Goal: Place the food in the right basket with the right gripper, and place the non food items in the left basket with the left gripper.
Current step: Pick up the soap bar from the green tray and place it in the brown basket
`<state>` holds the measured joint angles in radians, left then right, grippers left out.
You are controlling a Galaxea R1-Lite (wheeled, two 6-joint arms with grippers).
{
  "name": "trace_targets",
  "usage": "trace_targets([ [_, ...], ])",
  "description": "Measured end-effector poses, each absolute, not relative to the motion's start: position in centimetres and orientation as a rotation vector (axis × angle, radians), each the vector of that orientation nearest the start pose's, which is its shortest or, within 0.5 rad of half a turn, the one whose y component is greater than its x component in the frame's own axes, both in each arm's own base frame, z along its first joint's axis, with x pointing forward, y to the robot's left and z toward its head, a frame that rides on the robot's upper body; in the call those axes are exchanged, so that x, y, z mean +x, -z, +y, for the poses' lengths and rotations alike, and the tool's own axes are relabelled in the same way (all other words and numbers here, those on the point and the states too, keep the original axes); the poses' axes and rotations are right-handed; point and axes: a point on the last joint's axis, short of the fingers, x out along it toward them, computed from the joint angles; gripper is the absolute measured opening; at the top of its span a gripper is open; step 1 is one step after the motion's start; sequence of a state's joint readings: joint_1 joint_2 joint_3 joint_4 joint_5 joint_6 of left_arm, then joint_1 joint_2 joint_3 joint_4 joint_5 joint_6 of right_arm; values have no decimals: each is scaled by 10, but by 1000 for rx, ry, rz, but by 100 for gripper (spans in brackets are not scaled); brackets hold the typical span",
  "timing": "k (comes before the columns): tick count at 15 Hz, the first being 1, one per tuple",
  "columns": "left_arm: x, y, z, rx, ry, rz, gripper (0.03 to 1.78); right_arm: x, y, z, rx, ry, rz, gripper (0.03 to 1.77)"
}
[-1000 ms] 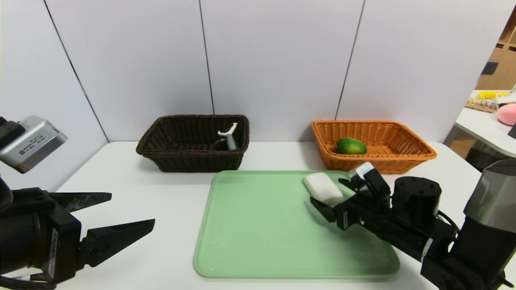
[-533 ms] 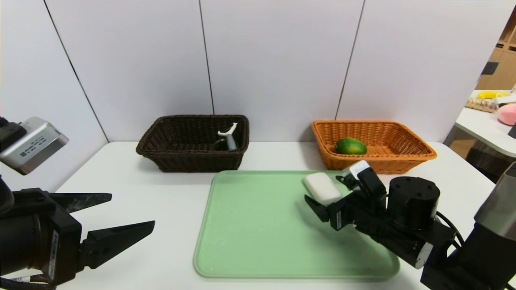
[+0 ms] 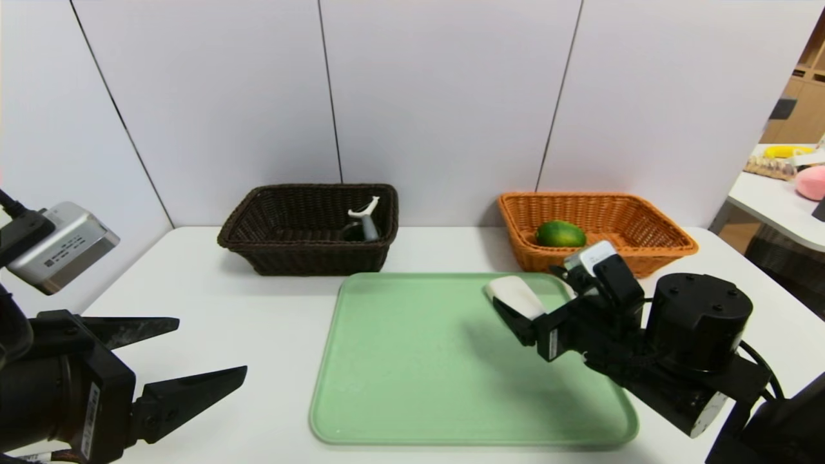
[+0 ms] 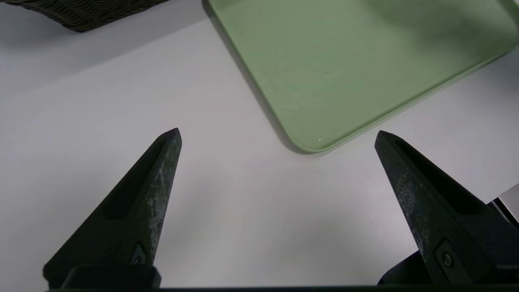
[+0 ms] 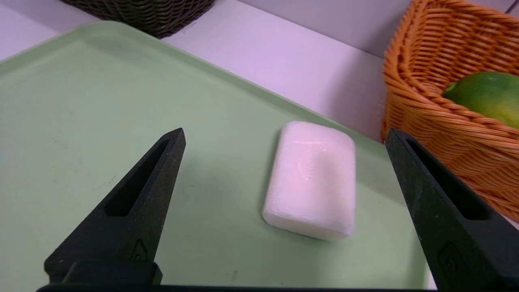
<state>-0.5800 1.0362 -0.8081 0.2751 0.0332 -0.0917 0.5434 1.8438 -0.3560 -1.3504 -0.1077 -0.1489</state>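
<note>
the right gripper, jaws spread wide and holding nothing, hovers above the white block on the green tray's far right part. the left gripper, also wide, hangs near left.

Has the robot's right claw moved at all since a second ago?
Yes. In the head view the right claw has shifted up the picture, and its silver-topped body now covers more of the orange basket.

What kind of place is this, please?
Perhaps a robot test workspace: two baskets, dark and orange, and a green tray lie on a white table, between robot arms.
</note>
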Motion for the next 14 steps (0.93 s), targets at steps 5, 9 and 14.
trace_targets([
  [5, 99, -242, -64, 81, 509, 500, 169, 224, -145, 130, -145, -425, -44, 170],
  [9, 93, -241, -58, 95, 473, 493, 169, 237, -191, 136, -107, -383, -169, 170],
  [14, 91, -245, -56, 122, 443, 464, 169, 249, -235, 137, -165, -376, 34, 170],
])
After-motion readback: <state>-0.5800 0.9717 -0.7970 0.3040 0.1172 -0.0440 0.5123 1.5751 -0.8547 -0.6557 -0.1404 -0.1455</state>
